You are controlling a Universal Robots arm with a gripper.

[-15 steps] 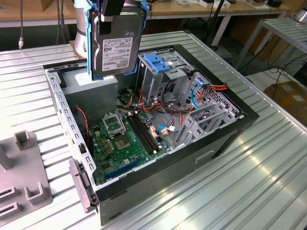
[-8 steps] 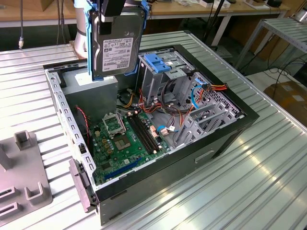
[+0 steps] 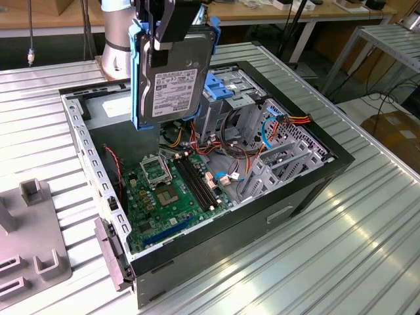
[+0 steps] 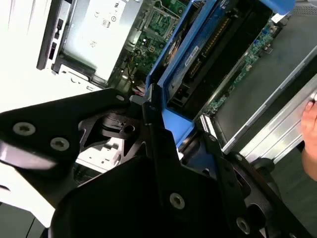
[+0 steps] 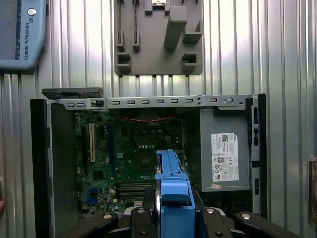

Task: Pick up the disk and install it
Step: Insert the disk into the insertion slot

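Note:
The disk (image 3: pixel 174 79), a grey-metal hard drive in a bright blue carrier frame, hangs upright above the open computer case (image 3: pixel 298 197), over its rear half. My gripper (image 3: pixel 164 38) is shut on the disk from above, one black finger lying across its labelled face. In the first wrist view the disk (image 5: pixel 171 191) shows edge-on between the gripper (image 5: pixel 173 218) fingers, over the motherboard (image 5: pixel 129 148). In the second wrist view the blue carrier (image 4: pixel 184 62) runs away from the gripper (image 4: pixel 183 131) toward the case's inside.
A grey drive cage with a blue bracket (image 3: pixel 222 85) stands just to the exterior view's right of the disk, with orange and red cables (image 3: pixel 292 121) beyond. A power supply (image 5: pixel 225 153), a grey fixture block (image 3: pixel 36 252) and a person's hand (image 4: pixel 312 124) are nearby.

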